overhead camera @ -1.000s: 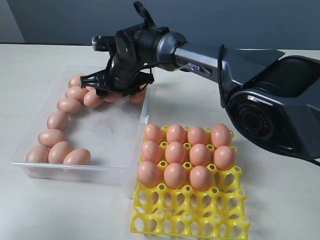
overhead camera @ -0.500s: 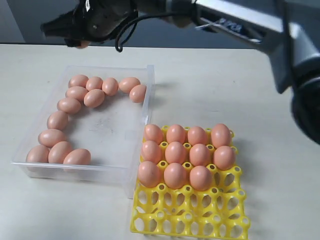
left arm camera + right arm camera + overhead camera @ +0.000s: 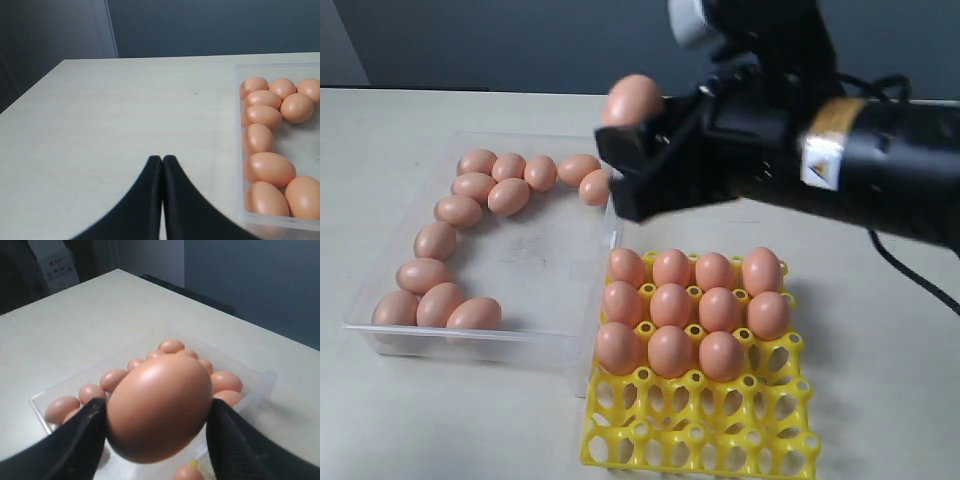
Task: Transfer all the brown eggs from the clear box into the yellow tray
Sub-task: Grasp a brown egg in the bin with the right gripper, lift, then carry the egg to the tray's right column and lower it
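Observation:
My right gripper (image 3: 157,415) is shut on a brown egg (image 3: 160,407), held high above the right edge of the clear box (image 3: 380,285); the same egg (image 3: 632,100) shows at the arm's tip in the exterior view. Several brown eggs (image 3: 460,210) lie along the box's far and left walls. The yellow tray (image 3: 705,430) stands to the box's right, with several eggs (image 3: 672,305) filling its far three rows. My left gripper (image 3: 162,160) is shut and holds nothing, hovering over bare table beside the box (image 3: 240,150).
The right arm's black body (image 3: 800,150) hangs over the far side of the tray. The tray's near rows are unfilled cups. Pale tabletop (image 3: 470,420) surrounds box and tray.
The right gripper rose from the box's far corner with an egg, swung up and away, and now hangs over the box's right edge near the tray.

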`<state>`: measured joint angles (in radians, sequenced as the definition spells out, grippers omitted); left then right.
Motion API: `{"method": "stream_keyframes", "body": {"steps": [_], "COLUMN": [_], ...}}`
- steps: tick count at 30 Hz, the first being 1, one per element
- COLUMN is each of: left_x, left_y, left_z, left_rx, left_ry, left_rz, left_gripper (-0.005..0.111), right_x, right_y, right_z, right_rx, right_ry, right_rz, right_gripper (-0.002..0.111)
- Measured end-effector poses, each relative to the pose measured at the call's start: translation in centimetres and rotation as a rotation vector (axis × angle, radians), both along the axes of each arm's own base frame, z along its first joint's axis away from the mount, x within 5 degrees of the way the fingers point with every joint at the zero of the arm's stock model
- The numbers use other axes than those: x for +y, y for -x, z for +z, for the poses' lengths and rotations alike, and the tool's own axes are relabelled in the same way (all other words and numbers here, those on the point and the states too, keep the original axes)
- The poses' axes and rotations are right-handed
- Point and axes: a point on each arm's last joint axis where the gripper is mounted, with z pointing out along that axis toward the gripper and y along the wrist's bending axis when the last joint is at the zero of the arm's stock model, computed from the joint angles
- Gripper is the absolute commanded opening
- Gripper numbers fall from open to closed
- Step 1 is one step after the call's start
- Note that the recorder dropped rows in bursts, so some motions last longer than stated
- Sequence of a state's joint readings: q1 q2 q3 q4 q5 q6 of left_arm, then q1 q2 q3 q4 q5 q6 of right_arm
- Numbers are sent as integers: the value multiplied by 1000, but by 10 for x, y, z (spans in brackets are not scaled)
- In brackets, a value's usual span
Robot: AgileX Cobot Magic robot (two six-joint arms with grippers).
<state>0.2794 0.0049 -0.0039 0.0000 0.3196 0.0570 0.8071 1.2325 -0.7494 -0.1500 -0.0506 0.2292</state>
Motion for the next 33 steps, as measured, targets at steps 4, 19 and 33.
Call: {"method": "stream_keyframes", "body": {"steps": [4,19,33], "left_x": [0,0,0], "left_y": [0,0,0], "left_z": [0,0,0], "left_rx": [0,0,0], "left_ry": [0,0,0], "left_rz": [0,0,0], "left_gripper": [0,0,0], "right_x": [-42,-96,-105], "right_y": [40,62,61], "right_z": [-17,-100,-151], "right_rx": [-77,163,172], "right_ry": [58,27,164], "right_rz": [35,-191,-218], "right_gripper": [0,-1,-1]}}
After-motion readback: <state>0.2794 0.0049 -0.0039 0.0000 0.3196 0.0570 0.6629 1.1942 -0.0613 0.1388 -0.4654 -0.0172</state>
